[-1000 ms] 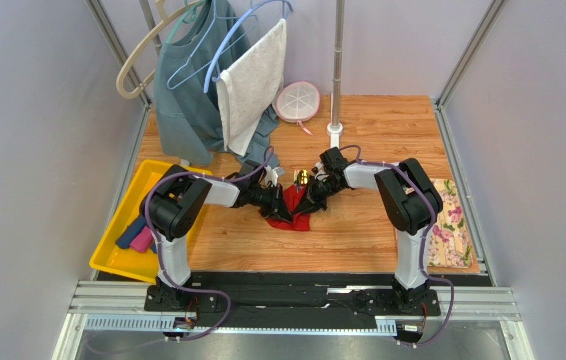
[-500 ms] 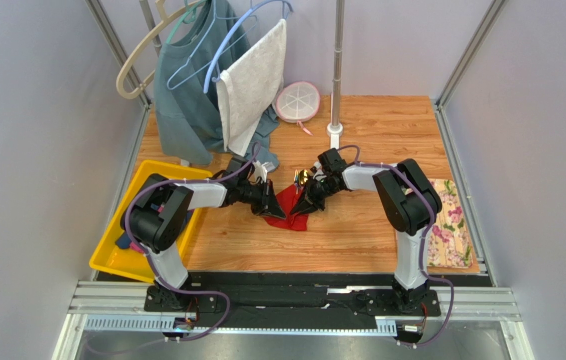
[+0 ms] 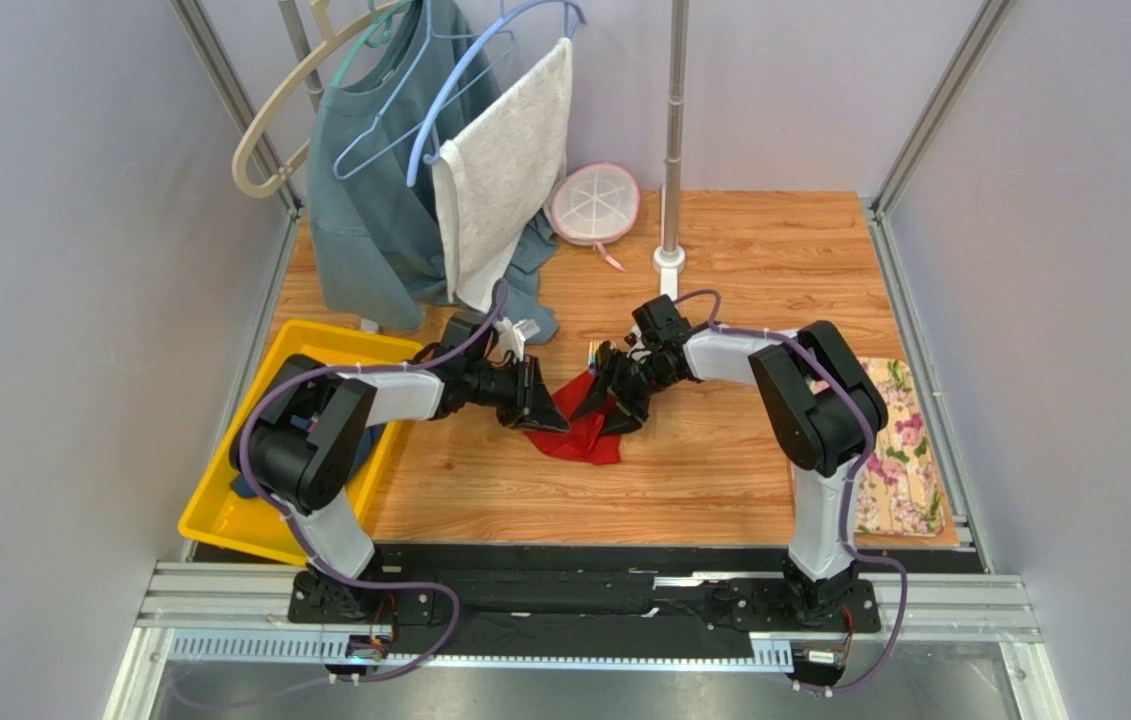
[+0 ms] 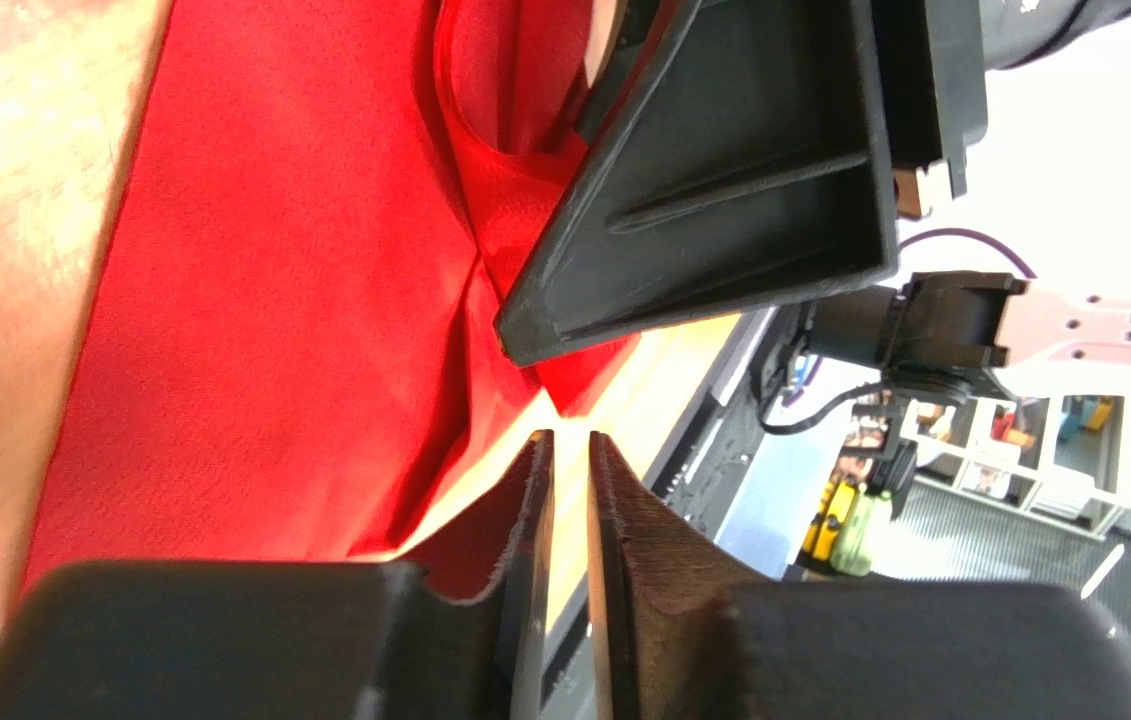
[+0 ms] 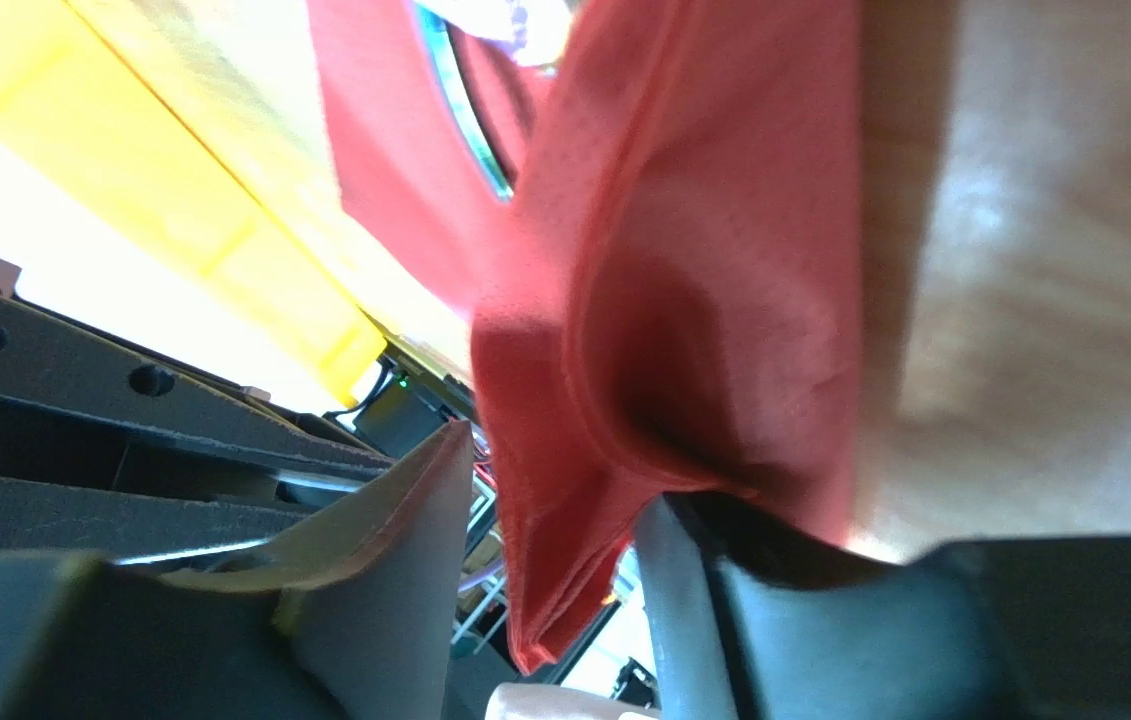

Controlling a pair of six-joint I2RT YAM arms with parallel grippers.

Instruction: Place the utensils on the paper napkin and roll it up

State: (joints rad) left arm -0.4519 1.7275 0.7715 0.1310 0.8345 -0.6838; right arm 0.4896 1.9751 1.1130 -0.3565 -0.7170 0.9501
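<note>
The red paper napkin [image 3: 582,431] lies crumpled and partly folded on the wooden table between my two grippers. My left gripper [image 3: 538,408] sits at its left edge. In the left wrist view its jaws [image 4: 567,443] stand a narrow slit apart with nothing in them, beside the napkin [image 4: 271,300]. My right gripper [image 3: 613,396] is at the napkin's upper right. Its jaws [image 5: 559,473] are open and a fold of the napkin [image 5: 706,270] hangs loose between them. A thin shiny curved rim [image 5: 469,128] inside the fold may be one of the utensils. They are mostly hidden in the top view.
A yellow tray [image 3: 233,503] with fabric rolls stands at the left. A floral cloth [image 3: 899,450] lies at the right edge. A pole base [image 3: 667,263], a round pink-and-white dish [image 3: 595,203] and hanging clothes [image 3: 421,165] stand at the back.
Both grippers have opened and the right one has let go of the napkin. The left arm has risen a little and shifted slightly to the left. The gold glint by the right gripper is now mostly hidden.
</note>
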